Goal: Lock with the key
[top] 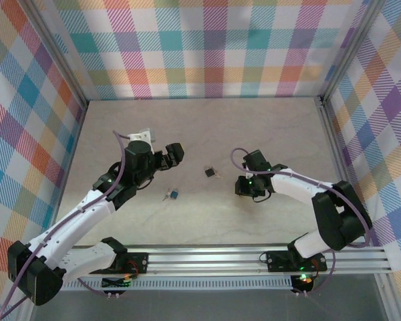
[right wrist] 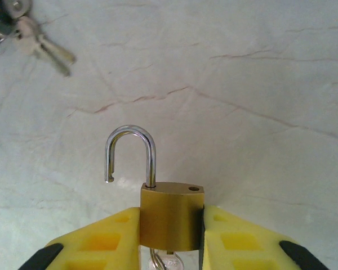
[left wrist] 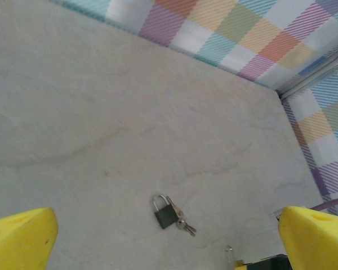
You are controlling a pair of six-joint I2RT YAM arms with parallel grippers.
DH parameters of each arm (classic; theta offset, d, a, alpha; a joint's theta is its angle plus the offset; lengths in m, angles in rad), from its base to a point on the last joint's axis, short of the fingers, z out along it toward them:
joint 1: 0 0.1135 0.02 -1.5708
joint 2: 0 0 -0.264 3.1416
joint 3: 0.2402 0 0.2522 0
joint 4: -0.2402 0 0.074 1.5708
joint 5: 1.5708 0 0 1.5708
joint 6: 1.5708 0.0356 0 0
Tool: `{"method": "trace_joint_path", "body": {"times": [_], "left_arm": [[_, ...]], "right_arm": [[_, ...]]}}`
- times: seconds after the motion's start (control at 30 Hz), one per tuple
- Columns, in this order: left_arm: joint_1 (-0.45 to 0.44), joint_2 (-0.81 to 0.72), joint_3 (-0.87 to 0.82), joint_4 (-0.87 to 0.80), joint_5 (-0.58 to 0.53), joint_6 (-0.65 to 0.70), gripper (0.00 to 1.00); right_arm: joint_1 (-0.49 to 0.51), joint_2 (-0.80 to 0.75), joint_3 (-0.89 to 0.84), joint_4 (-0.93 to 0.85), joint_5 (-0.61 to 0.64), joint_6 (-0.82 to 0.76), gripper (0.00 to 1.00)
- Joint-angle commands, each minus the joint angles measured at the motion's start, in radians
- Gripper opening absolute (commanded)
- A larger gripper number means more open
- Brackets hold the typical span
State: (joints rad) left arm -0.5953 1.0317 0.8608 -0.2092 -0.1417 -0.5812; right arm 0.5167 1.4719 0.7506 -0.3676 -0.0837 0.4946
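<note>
While the right jaws clamp a brass padlock [right wrist: 170, 216] by its sides, shackle open, the left jaws stand wide and empty; the lock [top: 210, 172] lies on the table [top: 287, 134] mid-field, the key [top: 172, 195] at its 4 o'clock; risk: the flat, tiny key may skid from a pinch; the narrowly held padlock may twist under load.

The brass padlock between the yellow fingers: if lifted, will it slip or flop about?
The brass padlock looks solid metal, so probably stiff and heavy for its size. Its smooth sides, pinched by the right gripper, might slip. The open shackle, seated by one leg, could swivel.
</note>
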Motion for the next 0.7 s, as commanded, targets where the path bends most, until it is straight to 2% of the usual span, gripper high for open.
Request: {"method": "trace_joint_path", "body": {"times": [0.0, 0.27, 0.67], "left_arm": [[-0.016, 0.039, -0.052, 0.067, 0.062, -0.141, 1.0], [-0.063, 0.151, -0.094, 0.193, 0.094, -0.233, 1.0], [-0.128, 0.331, -0.091, 0.358, 0.16, -0.305, 1.0]], "right_arm": [[0.027, -0.036, -0.015, 0.054, -0.043, -0.035, 0.27], [0.081, -0.071, -0.036, 0.109, -0.054, -0.064, 0.27], [0.106, -0.125, -0.071, 0.172, -0.069, -0.082, 0.27]]}}
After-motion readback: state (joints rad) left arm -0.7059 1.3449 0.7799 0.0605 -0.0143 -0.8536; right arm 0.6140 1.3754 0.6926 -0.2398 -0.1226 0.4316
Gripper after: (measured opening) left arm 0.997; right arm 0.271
